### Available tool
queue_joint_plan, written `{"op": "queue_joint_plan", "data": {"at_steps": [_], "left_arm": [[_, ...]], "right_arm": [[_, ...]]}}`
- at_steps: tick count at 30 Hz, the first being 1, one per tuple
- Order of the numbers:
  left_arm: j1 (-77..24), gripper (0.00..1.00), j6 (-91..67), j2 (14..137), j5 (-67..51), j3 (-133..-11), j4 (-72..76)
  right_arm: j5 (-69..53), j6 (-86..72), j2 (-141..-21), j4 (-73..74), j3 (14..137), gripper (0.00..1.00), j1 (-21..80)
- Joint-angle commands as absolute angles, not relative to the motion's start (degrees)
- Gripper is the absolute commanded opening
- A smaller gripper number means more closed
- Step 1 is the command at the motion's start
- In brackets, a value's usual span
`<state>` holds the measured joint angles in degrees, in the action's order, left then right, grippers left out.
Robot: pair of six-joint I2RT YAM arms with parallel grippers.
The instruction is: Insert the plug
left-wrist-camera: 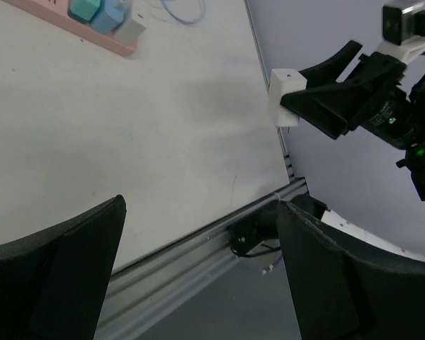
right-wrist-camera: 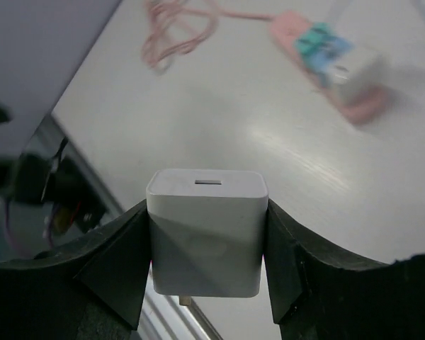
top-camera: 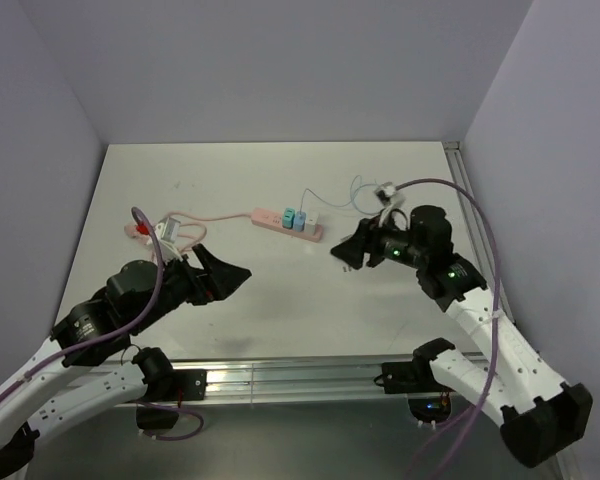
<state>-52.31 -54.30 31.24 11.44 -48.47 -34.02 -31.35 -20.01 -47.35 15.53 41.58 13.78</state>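
Note:
A white cube plug (right-wrist-camera: 207, 234) with a slot on its face and a metal prong underneath sits between the fingers of my right gripper (right-wrist-camera: 207, 244), which is shut on its two sides. In the left wrist view the same plug (left-wrist-camera: 283, 99) shows at the tips of the right gripper (left-wrist-camera: 301, 103), held above the table. The pink power strip (top-camera: 268, 217) lies at the back centre, up and left of the right gripper (top-camera: 346, 252). My left gripper (top-camera: 232, 275) hovers over the near left of the table, open and empty (left-wrist-camera: 198, 273).
The strip (right-wrist-camera: 289, 34) carries a teal block (top-camera: 288, 216), a light-blue block (top-camera: 300, 220) and a white block (top-camera: 311, 223). A thin pale-blue cable (top-camera: 358, 190) loops behind them. The pink cord (top-camera: 192, 219) coils at the left. The table's metal rail (left-wrist-camera: 198, 244) runs along the near edge.

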Motion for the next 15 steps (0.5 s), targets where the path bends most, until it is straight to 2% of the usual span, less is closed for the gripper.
{"op": "queue_joint_plan", "data": {"at_steps": [1,2,5,10,15], "left_arm": [[-52.12,0.93,-56.77,33.3,6.15,-52.81,-37.07],[-52.12,0.93,-57.3,34.79,5.89,-53.34,-37.87],[-52.12,0.93,-58.62,37.87,4.66,-55.1,-41.21],[-52.12,0.89,-60.38,39.99,0.53,-52.92,-39.82],[-52.12,0.81,-63.45,38.94,-1.23,-49.93,-35.78]], "right_arm": [[-31.93,-10.22,-48.33,13.97,49.38,0.0,28.35],[-28.77,-8.63,-48.86,15.63,51.74,0.0,35.96],[-21.92,-2.65,-51.23,19.76,55.45,0.0,49.16],[-11.36,3.25,-57.03,23.12,58.19,0.0,62.12],[1.98,5.09,-60.72,19.96,55.46,0.0,72.57]]}}
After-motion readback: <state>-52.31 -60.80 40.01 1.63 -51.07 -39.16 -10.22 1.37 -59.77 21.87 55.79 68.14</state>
